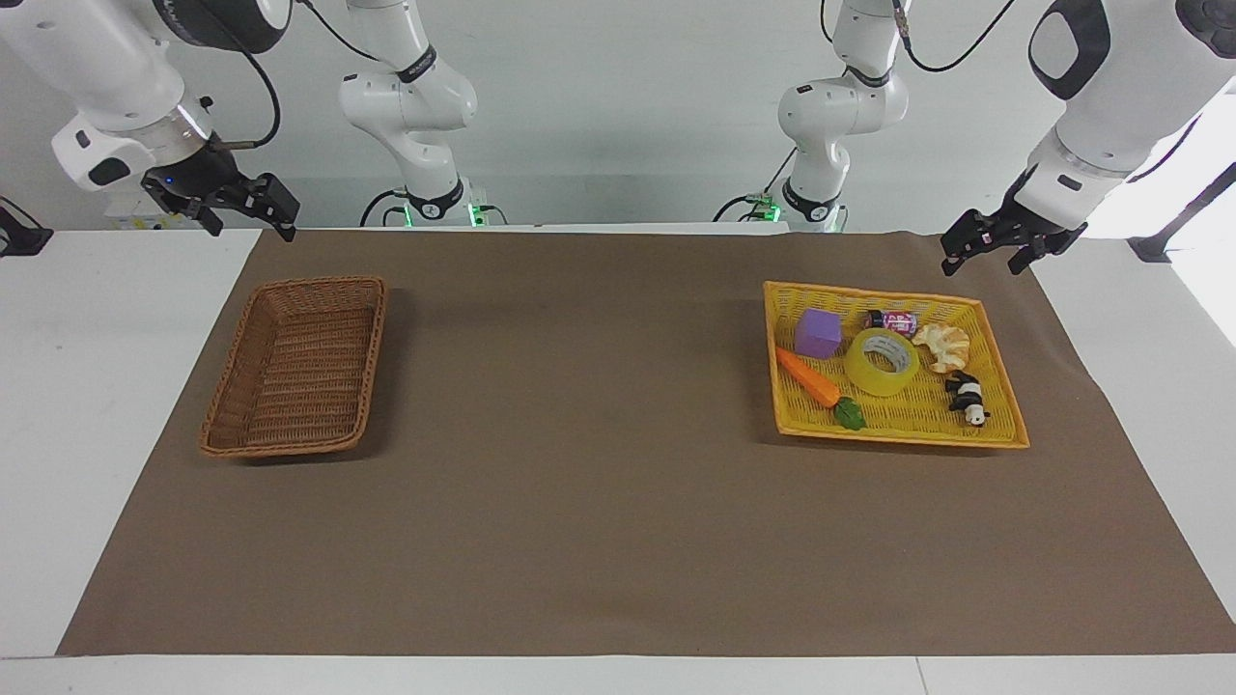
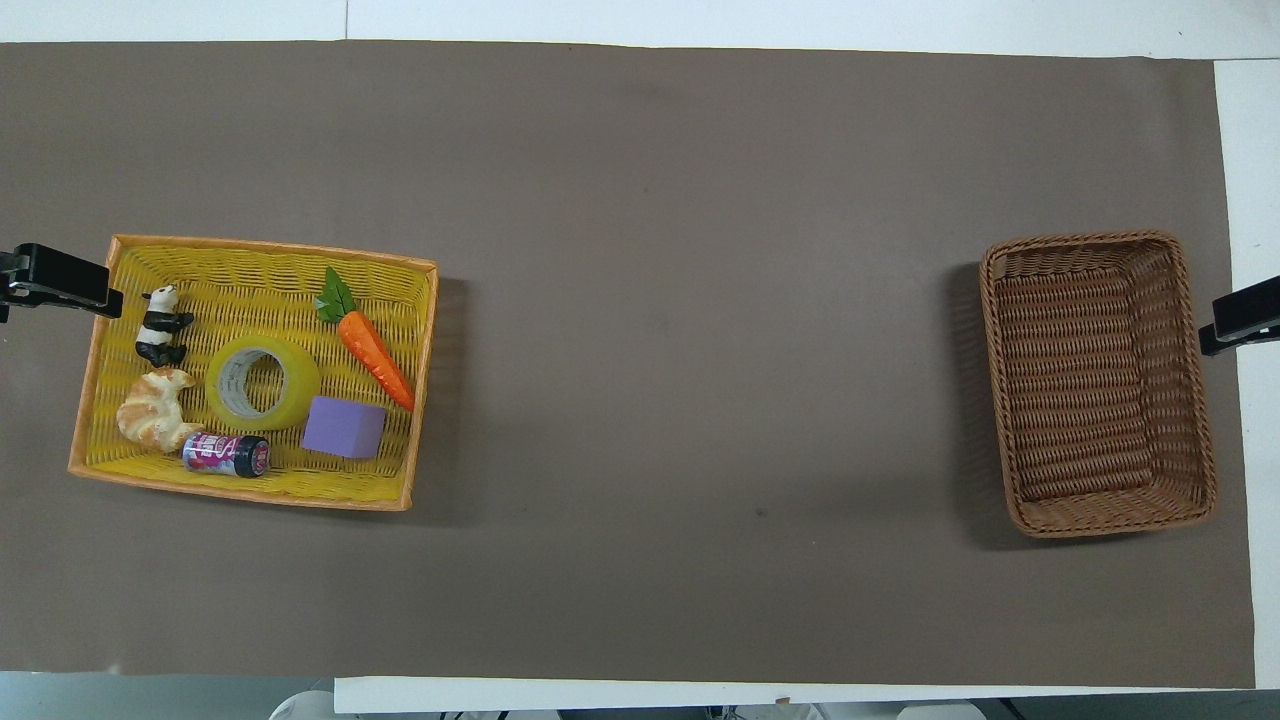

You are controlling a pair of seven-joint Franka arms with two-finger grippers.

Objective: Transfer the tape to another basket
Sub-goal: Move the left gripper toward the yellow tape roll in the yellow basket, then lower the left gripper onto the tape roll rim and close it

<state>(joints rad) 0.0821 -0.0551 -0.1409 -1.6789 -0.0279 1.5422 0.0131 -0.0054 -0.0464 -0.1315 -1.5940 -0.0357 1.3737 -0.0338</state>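
Note:
The tape (image 1: 881, 362) (image 2: 262, 382), a yellow ring with a whitish core, lies flat in the middle of the yellow-orange tray (image 1: 898, 432) (image 2: 250, 490) toward the left arm's end of the table. The brown wicker basket (image 1: 309, 376) (image 2: 1095, 385) stands with nothing in it toward the right arm's end. My left gripper (image 1: 983, 263) hangs open in the air by the tray's outer end, holding nothing; one of its fingers (image 2: 60, 282) shows at the tray's edge. My right gripper (image 1: 251, 230) is open and raised near the basket's outer side.
Around the tape in the tray lie a purple block (image 1: 819, 333), a toy carrot (image 1: 809, 376), a small can (image 1: 890, 319), a croissant (image 1: 943, 345) and a panda figure (image 1: 967, 396). A brown mat (image 1: 599, 463) covers the table between tray and basket.

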